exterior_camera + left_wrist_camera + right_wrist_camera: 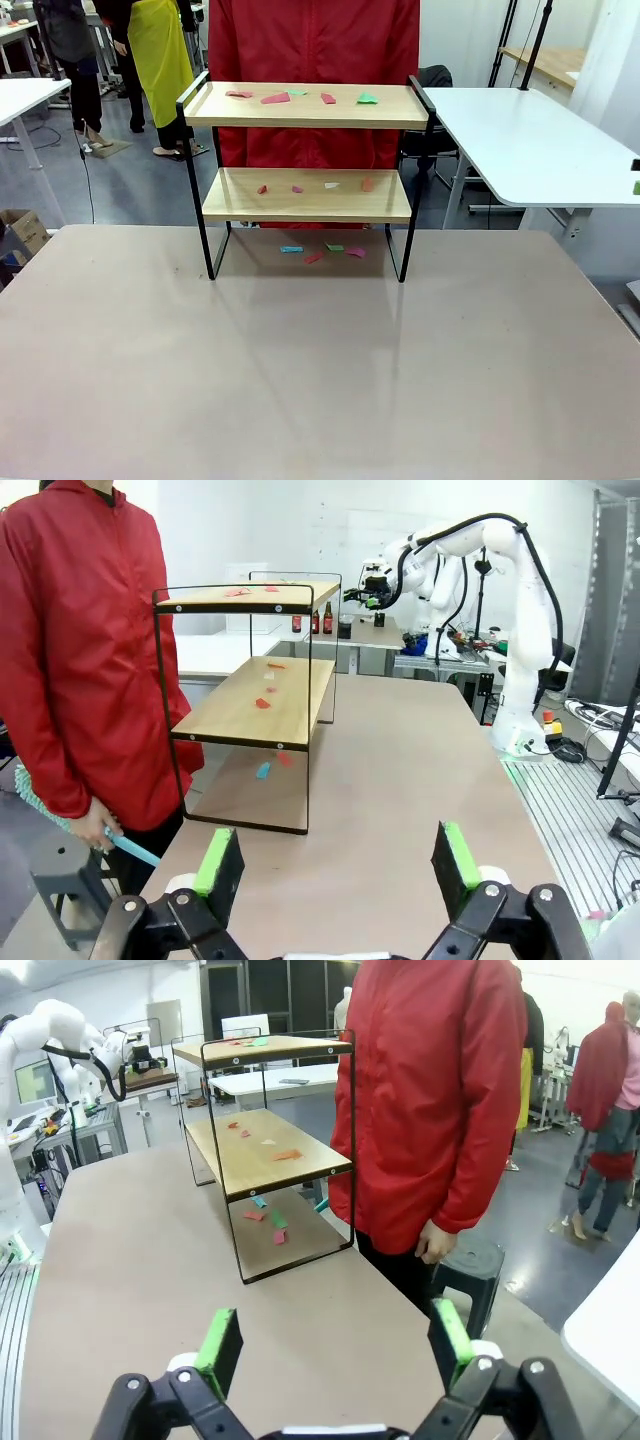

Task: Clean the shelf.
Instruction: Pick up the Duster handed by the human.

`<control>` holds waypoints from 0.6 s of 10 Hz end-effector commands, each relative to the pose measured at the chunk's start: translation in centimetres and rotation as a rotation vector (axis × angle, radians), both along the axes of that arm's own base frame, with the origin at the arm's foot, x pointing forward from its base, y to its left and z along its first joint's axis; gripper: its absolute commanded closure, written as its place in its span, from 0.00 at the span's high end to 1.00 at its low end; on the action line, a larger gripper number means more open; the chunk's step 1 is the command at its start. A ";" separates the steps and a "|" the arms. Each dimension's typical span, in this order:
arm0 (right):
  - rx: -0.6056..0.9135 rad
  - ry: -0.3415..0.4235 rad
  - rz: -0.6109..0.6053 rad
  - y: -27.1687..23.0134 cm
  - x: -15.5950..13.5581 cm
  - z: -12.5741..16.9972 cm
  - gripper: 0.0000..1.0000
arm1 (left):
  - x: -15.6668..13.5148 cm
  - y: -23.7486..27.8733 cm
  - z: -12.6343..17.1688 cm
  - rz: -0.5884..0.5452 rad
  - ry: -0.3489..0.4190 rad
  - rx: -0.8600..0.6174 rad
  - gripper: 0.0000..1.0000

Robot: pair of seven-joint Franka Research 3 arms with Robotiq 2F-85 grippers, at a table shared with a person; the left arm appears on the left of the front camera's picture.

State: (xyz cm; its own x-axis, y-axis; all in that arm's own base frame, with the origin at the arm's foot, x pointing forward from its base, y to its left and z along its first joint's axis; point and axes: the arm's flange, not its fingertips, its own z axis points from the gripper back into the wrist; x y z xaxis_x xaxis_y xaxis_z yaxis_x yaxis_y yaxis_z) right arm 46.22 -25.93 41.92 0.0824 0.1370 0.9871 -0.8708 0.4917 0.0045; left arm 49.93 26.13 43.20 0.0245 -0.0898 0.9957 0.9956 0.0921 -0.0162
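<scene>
Closest to us are the left gripper (pixel 337 858) and the right gripper (pixel 335 1345), black with rubbery green pads, fingers spread wide and nothing between them. Past them we see the table (pixel 300 380), a smooth matte beige top with a faint sheen. Toward its far edge stands the shelf (pixel 300 208): two flat pale wooden boards in a skinny black metal frame on four legs. Small ragged paper scraps (pixel 276 98) in red, pink and green lie on both boards, and a few more sit on the table under the shelf. Right behind the shelf we've got a person (pixel 315 40) in a red jacket, holding a fuzzy teal duster (pixel 133 851).
</scene>
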 end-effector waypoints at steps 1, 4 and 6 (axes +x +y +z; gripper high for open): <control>0.020 -0.050 0.021 -0.5 1.2 -0.3 1.00 | 1.6 1.0 0.2 -0.016 -0.038 -0.029 1.00; 0.047 -0.050 0.040 -0.5 2.2 -0.6 1.00 | 2.6 1.9 -0.1 -0.031 -0.062 -0.047 1.00; 0.055 -0.046 0.036 -0.6 2.5 -0.6 1.00 | 3.2 1.9 -0.2 -0.046 -0.066 -0.043 1.00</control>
State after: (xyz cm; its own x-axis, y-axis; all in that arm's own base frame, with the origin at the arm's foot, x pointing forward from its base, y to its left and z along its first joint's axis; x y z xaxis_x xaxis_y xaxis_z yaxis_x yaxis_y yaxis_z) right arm 48.20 -26.23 41.03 0.0664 0.1092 0.9918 -0.8886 0.4585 0.0090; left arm 52.71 27.78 42.67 -0.0153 -0.0696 0.9975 0.9978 0.0626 0.0196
